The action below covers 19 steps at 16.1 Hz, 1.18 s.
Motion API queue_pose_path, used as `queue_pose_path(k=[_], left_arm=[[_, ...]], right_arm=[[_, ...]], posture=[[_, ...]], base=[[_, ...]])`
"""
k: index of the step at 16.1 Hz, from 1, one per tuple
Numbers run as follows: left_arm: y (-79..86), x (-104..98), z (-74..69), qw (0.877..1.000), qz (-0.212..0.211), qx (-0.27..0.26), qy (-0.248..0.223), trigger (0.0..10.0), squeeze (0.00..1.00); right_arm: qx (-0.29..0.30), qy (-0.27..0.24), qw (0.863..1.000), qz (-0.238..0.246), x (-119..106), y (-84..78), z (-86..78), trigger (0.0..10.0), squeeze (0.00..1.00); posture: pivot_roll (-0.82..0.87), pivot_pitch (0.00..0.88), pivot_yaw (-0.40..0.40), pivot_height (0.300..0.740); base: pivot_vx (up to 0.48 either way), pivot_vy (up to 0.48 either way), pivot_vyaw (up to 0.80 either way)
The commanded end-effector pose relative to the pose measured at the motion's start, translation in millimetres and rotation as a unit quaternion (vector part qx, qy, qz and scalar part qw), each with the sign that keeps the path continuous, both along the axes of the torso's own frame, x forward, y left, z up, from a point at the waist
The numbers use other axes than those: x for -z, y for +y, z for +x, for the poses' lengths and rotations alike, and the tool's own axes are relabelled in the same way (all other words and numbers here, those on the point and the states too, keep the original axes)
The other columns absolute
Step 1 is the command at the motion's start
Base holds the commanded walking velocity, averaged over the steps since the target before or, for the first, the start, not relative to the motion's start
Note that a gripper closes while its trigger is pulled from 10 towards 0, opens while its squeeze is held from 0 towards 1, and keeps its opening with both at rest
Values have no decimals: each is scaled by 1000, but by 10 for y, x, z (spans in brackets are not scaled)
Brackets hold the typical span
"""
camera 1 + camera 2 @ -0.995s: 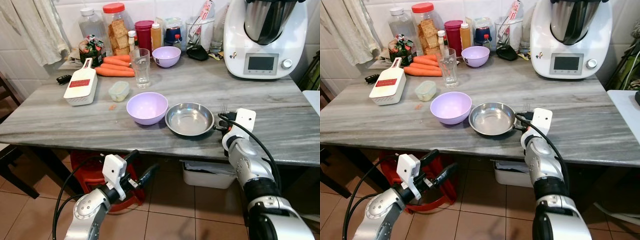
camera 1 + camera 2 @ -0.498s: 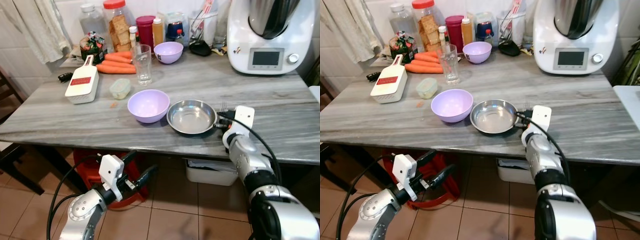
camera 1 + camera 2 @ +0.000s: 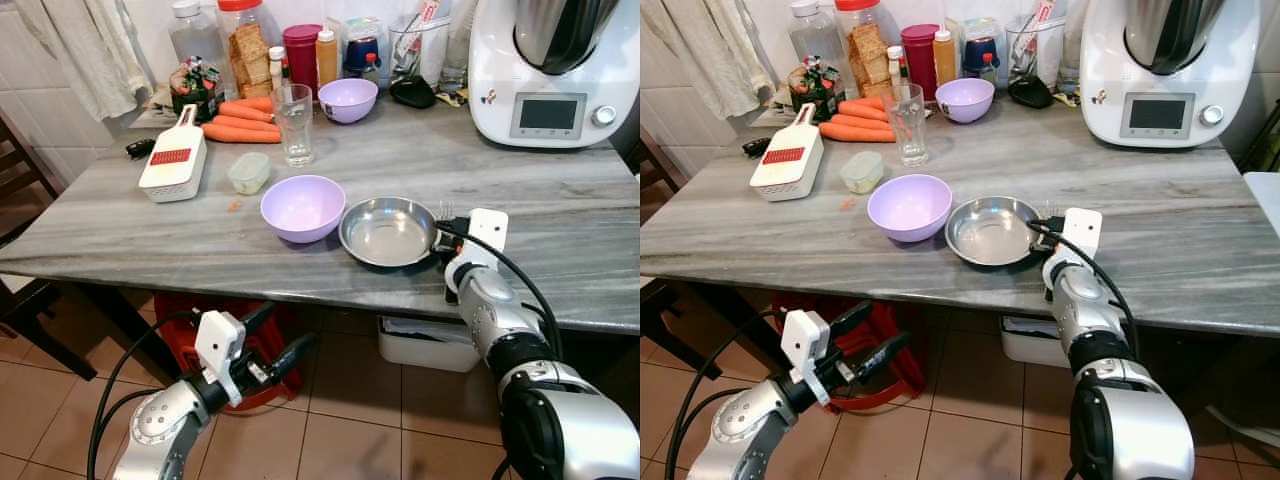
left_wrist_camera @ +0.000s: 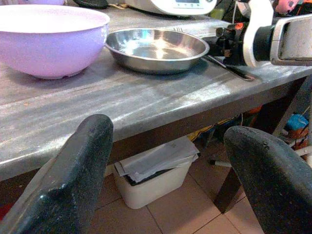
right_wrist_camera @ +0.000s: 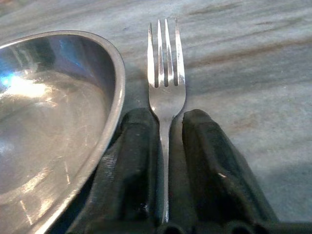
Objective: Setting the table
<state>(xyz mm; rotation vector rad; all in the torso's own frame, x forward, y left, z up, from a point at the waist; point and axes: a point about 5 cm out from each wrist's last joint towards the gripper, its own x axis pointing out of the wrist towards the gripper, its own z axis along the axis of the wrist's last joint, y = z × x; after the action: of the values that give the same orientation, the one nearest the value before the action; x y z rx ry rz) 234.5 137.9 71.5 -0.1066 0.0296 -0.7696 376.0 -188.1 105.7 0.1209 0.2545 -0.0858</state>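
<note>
A steel plate lies on the grey marble table, with a large purple bowl touching its left side. Just right of the plate a fork rests flat on the marble, tines pointing away from me. My right gripper sits low at the table's front edge, partly open around the fork's handle, one finger almost against the plate's rim. My left gripper hangs open in front of the table's edge, holding nothing; its wrist view looks across at the bowl and plate.
Further back stand a drinking glass, a small purple bowl, carrots, a white grater, a small lidded tub, jars and a white kitchen machine. Under the table are a red stool and a white bin.
The camera has moved, so the table sits a little differently in the picture. Both grippers keep their places; the right one stays partly open around the fork beside the plate.
</note>
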Motion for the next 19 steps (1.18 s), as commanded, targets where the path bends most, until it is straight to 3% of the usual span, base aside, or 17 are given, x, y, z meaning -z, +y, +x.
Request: queue_pose_path(k=[1, 8, 10, 14, 17, 19], left_arm=[[-8, -11, -10, 1000, 1, 11, 2, 10000, 0], [-84, -28, 38, 1000, -5, 11, -3, 10000, 0], [-112, -39, 50, 1000, -8, 12, -4, 10000, 0], [-145, -70, 94, 1000, -14, 1, -15, 10000, 0], [-150, -72, 112, 1000, -19, -9, -17, 10000, 0], [-158, -58, 108, 1000, -24, -13, -13, 10000, 0]], right_arm=[[2, -5, 1000, 2, -42, 2, 26, 10000, 1000], [30, -37, 999, 9, -46, -100, -24, 10000, 1000], [45, -60, 997, 11, -81, -154, -52, 10000, 1000], [47, -129, 990, -31, -193, -222, -163, 10000, 1000], [45, -166, 983, -60, -252, -265, -331, 10000, 1000], [36, -186, 978, -83, -234, -264, -591, 10000, 1000]], posture=[[14, 49, 110, 740], [-4, 24, 100, 740], [-13, 17, 97, 740], [-33, 2, 89, 740], [-48, 0, 85, 740], [-56, 0, 84, 740]], base=[[0, 0, 0], [0, 0, 0], [0, 0, 0], [0, 0, 0], [0, 0, 0], [0, 0, 0]])
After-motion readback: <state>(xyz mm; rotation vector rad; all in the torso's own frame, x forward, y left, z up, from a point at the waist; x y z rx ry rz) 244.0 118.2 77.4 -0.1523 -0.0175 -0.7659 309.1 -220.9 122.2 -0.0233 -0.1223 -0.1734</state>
